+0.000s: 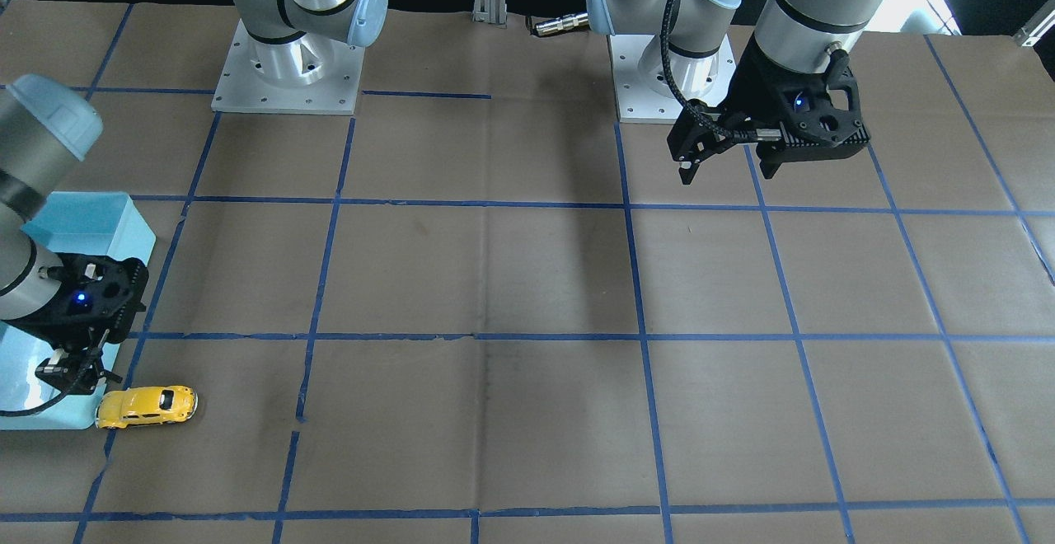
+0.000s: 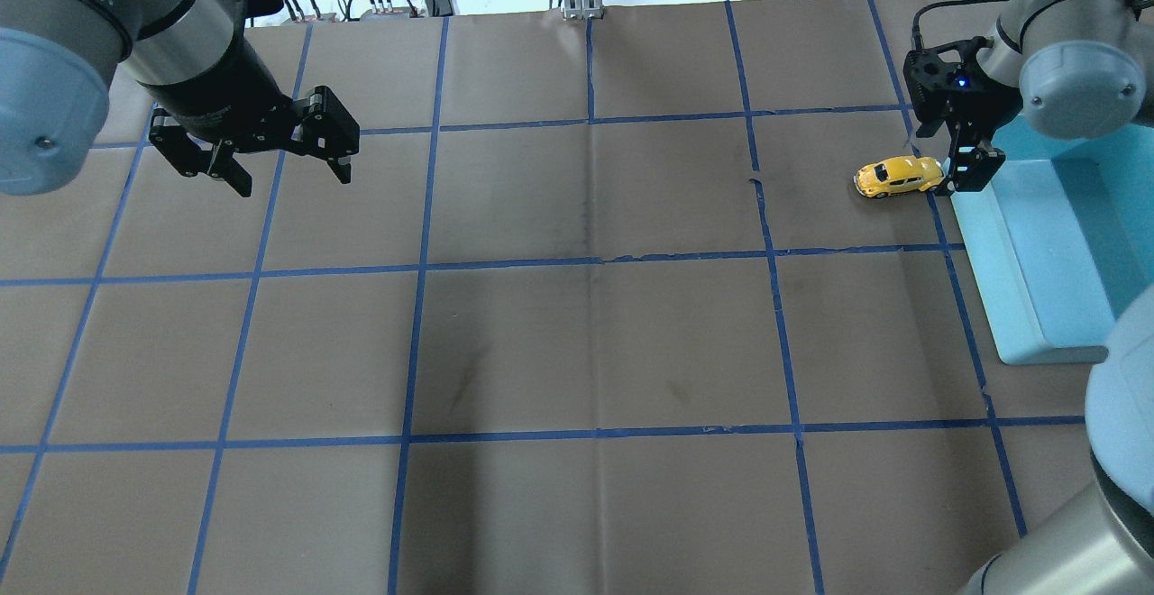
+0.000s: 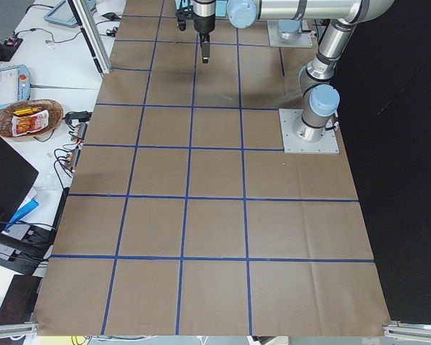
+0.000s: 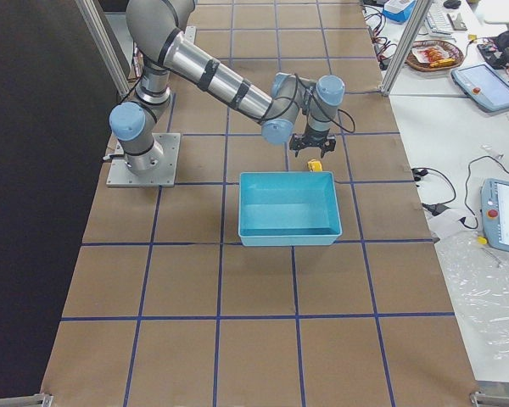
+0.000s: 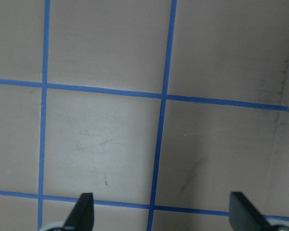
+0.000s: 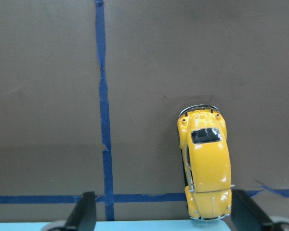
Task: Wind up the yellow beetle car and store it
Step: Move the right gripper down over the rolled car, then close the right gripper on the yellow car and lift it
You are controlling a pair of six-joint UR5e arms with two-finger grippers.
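The yellow beetle car (image 1: 147,406) stands on its wheels on the brown table, right next to the light blue bin (image 1: 82,222). It also shows in the overhead view (image 2: 897,177), the right side view (image 4: 315,166) and the right wrist view (image 6: 205,163). My right gripper (image 2: 960,167) is open and empty, hovering over the bin's rim beside the car. In its wrist view the car lies between the fingers, close to one fingertip (image 6: 243,214). My left gripper (image 2: 279,167) is open and empty, held high over bare table far from the car.
The bin (image 2: 1037,243) holds nothing and sits well in from the table's edge on my right side (image 4: 288,208). Blue tape lines grid the brown table cover (image 2: 586,261). My arm bases (image 1: 288,74) stand at the table's back edge.
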